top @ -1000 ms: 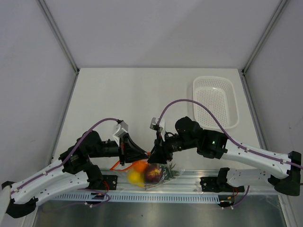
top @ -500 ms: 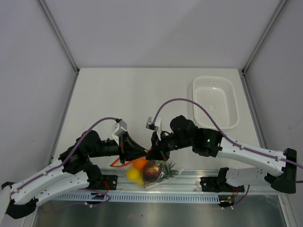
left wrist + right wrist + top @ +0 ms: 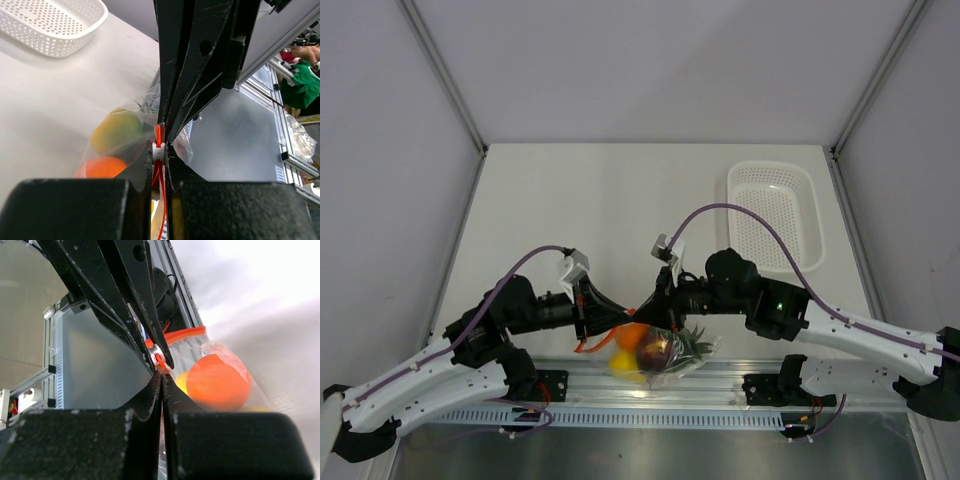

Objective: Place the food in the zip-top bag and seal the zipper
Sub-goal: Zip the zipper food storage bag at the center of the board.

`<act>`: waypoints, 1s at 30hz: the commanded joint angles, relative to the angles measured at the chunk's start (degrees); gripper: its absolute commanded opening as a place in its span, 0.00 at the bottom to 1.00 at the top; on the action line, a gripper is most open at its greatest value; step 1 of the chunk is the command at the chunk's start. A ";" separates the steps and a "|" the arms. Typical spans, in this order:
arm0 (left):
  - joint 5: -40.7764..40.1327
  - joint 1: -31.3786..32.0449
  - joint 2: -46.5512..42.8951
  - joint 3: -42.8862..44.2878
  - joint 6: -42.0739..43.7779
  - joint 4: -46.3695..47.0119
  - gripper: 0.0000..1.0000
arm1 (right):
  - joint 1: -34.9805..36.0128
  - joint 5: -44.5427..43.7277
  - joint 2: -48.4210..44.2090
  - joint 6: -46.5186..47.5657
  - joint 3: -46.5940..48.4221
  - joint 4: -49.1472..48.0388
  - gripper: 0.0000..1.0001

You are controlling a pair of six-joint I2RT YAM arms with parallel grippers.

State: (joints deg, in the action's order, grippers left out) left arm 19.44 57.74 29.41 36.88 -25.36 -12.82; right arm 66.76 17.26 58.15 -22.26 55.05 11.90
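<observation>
Left gripper [image 3: 620, 322]: jaws pinched together on the zipper [image 3: 158, 135], at the white slider [image 3: 158, 147]; well apart from the white perforated basket [image 3: 775, 172], to its near left.

Zip-top bag [image 3: 708, 347]: hangs from the zipper, near-left of the basket and not touching it. Inside, in order toward the basket: yellow fruit [image 3: 623, 364], orange [image 3: 631, 336], dark red-purple fruit [image 3: 655, 350], pineapple leaves [image 3: 692, 343].

Right gripper [image 3: 655, 318]: fingers closed flat on the same red-orange strip, tip to tip with the left gripper, on the side of the pinch nearer the basket.

Basket: holds nothing visible.
</observation>
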 commanded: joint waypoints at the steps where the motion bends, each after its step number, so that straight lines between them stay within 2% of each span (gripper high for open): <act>1: -0.90 0.10 0.04 1.26 0.84 -5.11 0.03 | -0.67 -2.49 -2.51 -2.08 -0.11 -9.00 0.00; 8: -0.81 0.10 -1.46 2.58 0.58 -4.85 0.01 | -0.67 -2.05 -3.13 0.46 -0.55 -6.11 0.00; 12: 0.33 0.10 -1.28 3.63 0.23 -3.45 0.00 | -0.76 2.08 -2.26 4.32 0.41 -1.90 0.01; 13: 0.68 0.10 -0.85 3.98 0.05 -3.27 0.00 | -0.76 2.86 -1.90 5.11 1.63 -0.49 0.15; 16: 1.56 0.10 -0.41 4.51 -0.30 -2.04 0.00 | -0.76 5.49 -0.15 6.96 3.65 3.21 0.33; 19: 2.35 0.10 -0.32 4.69 -0.65 -0.63 0.00 | -0.76 7.00 1.34 8.11 5.15 4.62 0.39; 30: 4.11 0.10 -0.40 6.36 -0.12 0.25 0.01 | -0.84 12.80 7.76 11.45 9.90 7.88 0.38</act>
State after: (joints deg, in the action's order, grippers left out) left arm 21.85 57.74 29.26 39.79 -25.45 -15.59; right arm 66.15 27.03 64.64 -13.04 62.19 18.76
